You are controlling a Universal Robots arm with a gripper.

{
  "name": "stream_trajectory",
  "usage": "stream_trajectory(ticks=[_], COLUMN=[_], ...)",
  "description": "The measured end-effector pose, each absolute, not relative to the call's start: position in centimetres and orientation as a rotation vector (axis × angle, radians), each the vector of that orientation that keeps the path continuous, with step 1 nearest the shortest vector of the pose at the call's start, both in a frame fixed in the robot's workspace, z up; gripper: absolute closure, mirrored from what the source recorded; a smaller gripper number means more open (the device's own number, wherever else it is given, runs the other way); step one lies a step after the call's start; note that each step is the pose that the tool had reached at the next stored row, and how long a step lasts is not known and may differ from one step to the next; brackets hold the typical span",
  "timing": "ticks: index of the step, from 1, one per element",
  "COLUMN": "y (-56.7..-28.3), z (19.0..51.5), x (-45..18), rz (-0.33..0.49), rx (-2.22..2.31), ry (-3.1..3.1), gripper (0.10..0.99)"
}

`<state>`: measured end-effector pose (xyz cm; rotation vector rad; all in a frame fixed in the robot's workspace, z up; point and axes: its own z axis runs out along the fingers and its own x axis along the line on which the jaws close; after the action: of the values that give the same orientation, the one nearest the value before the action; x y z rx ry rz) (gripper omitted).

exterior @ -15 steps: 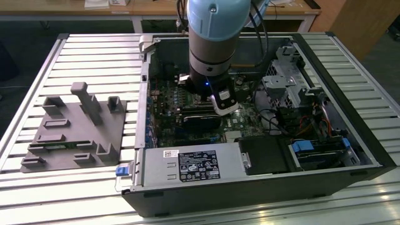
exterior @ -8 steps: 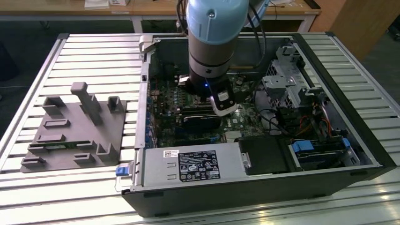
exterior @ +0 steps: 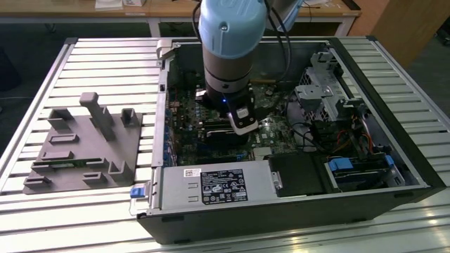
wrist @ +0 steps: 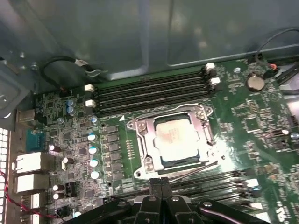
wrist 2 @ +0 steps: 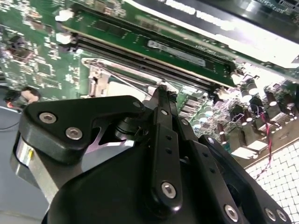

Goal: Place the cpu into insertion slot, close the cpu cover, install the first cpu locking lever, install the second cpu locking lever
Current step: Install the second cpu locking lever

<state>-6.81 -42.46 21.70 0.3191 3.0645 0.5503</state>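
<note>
While the black pincer [wrist: 160, 183] hangs pressed together just beside the socket, the silvery square cpu [wrist: 178, 138] lies flat under the thin metal cpu cover [wrist: 150, 145].

**Surroundings, exterior view**

You have a slatted aluminium bench [exterior: 98, 58] spanning the frame; its ribs run across from 9 to 3 o'clock and catch bright glare at 6 o'clock, near the front edge. At 12 o'clock, behind the bench, you see a light wooden table [exterior: 168, 10] on white legs, with papers [exterior: 109, 4] lying on it. At 2 o'clock stands a brown wooden panel [exterior: 404, 23]. The floor [exterior: 28, 39] at 10 o'clock is dark grey. Lighting is even and comes from overhead.
</note>
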Motion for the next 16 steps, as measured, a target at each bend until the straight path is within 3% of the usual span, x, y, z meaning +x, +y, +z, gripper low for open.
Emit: stream_trajectory(ticks=[16], y=[-42.4], z=[19.7], x=[-8.1], rz=[0.597], rx=[0.320], ry=[3.059], gripper=[0.980])
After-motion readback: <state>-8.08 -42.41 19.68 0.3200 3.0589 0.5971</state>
